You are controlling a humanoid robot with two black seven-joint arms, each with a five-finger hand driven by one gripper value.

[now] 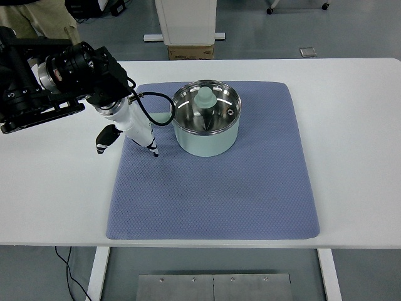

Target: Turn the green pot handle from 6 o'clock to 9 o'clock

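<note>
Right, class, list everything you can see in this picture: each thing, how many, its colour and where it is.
Table: one, white, fills most of the view.
Mat: one, blue-grey, flat on the table centre.
Pot: one, pale green with a glass lid and green knob, on the mat's far part; its handle points to picture left.
Cardboard box: one, brown, on the floor beyond the table.
Person: one, partly shown at top left, khaki trousers.
Left robot hand: one, white and black, beside the pot handle, fingers open.
Right robot hand: out of view.
</note>
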